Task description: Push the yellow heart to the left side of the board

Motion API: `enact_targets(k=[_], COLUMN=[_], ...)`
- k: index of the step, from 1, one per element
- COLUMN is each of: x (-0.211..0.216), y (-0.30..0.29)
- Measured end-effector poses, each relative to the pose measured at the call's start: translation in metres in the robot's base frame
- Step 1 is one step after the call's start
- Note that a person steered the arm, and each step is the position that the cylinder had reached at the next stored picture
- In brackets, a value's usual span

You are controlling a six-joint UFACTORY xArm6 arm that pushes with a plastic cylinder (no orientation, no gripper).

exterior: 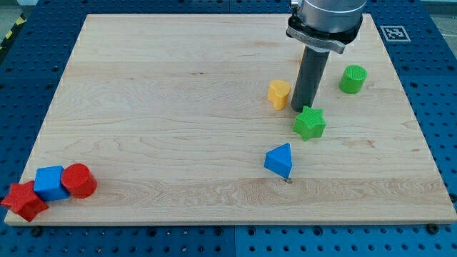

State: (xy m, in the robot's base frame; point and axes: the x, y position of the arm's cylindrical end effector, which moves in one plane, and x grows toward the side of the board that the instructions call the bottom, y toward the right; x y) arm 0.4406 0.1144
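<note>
Rod hangs over the upper right part of the board (178, 86), my tip (299, 109) down on the wood just right of the yellow heart (279, 93), very close, can't tell if touching. No pincer on this rig, just the bare rod, so nothing to call wide, narrow or holding.

Yellow heart sits right of the board's middle, toward the view's top. Far from the left side. Task looks barely begun: tip is lined up on the heart's right flank, which is the correct side for a leftward shove, but nearly the whole crossing is left.

Green star (309, 123) sits just below-right of the tip, nearly against it. Green cylinder (353, 78) further right. Blue triangle-ish block (279, 160) below. Bottom-left corner holds a red star (23, 200), blue cube (49, 182), red cylinder (78, 180) bunched together, well below a straight leftward path.
</note>
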Motion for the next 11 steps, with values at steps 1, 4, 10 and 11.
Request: enact_targets(k=[1,4,10,11], x=[0.000,0.000,-0.025,-0.025], y=[0.015,0.014,-0.005,-0.016])
